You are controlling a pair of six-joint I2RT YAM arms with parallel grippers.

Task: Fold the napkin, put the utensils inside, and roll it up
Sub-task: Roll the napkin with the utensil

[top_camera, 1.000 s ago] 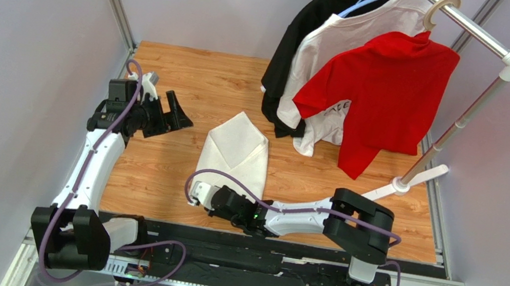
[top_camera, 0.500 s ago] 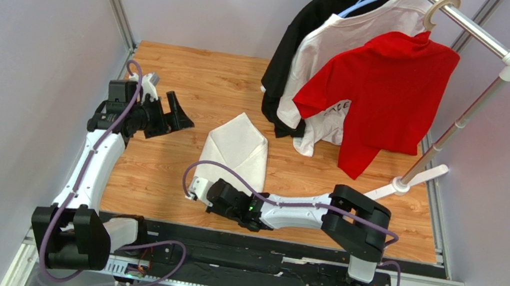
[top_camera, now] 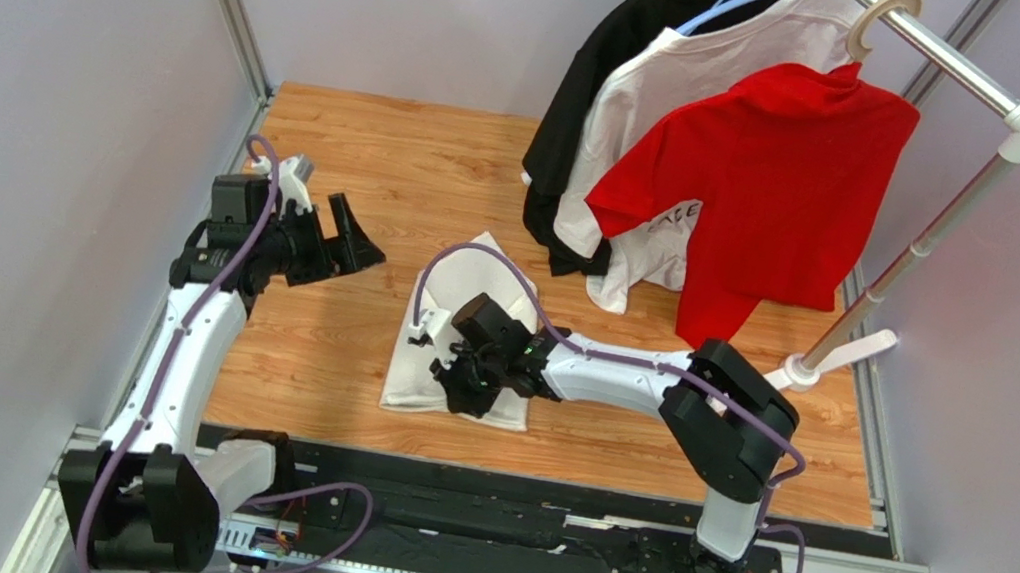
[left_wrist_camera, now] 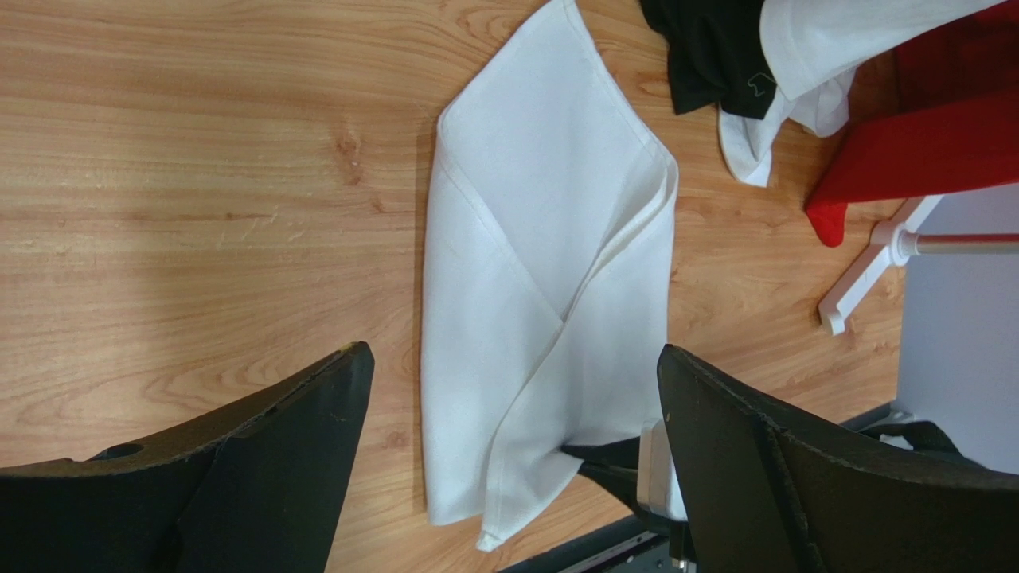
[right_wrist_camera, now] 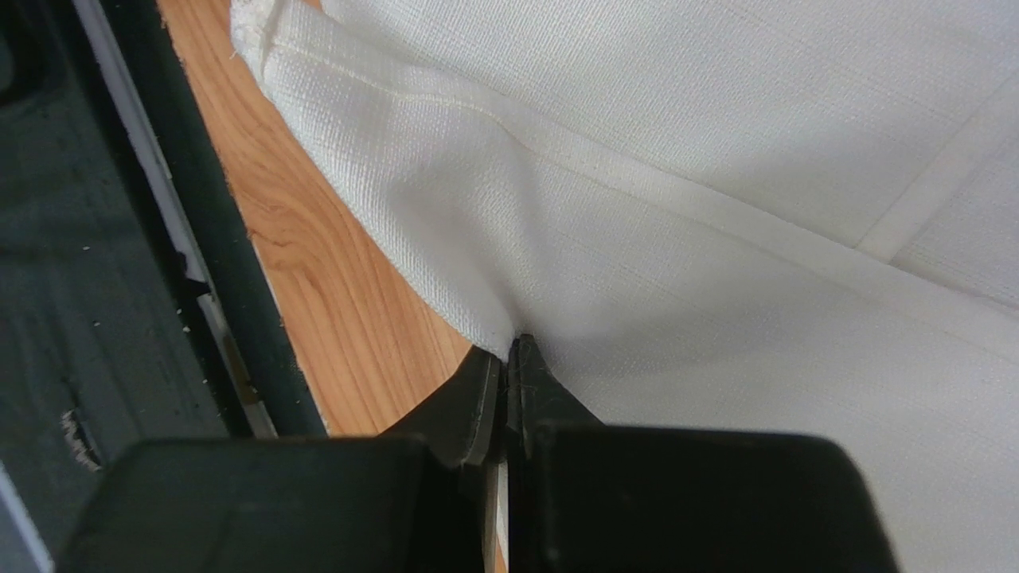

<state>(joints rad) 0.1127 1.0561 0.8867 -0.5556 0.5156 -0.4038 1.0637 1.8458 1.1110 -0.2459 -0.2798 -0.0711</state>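
The white napkin (top_camera: 417, 361) lies folded to a point on the wooden table, with overlapping flaps (left_wrist_camera: 538, 239). My right gripper (top_camera: 459, 372) is shut on the near edge of its right flap (right_wrist_camera: 718, 179), and the black fingertips (right_wrist_camera: 508, 353) pinch the hemmed cloth, which is raised a little off the wood. From the left wrist view the same gripper (left_wrist_camera: 612, 461) shows under the lifted flap. My left gripper (top_camera: 349, 236) hovers open to the left of the napkin, holding nothing, and its view looks down on the cloth between its fingers (left_wrist_camera: 512, 353). The utensils are out of view.
A clothes rack (top_camera: 917, 249) stands at the back right with black (top_camera: 611, 59), white (top_camera: 687, 56) and red (top_camera: 766, 189) shirts hanging close behind the napkin. Its white foot (top_camera: 824, 361) rests on the table's right side. A black rail (top_camera: 516, 492) runs along the near edge.
My right gripper has shut on the napkin's near edge with its fingertips staying almost in place. The left arm has hardly moved.
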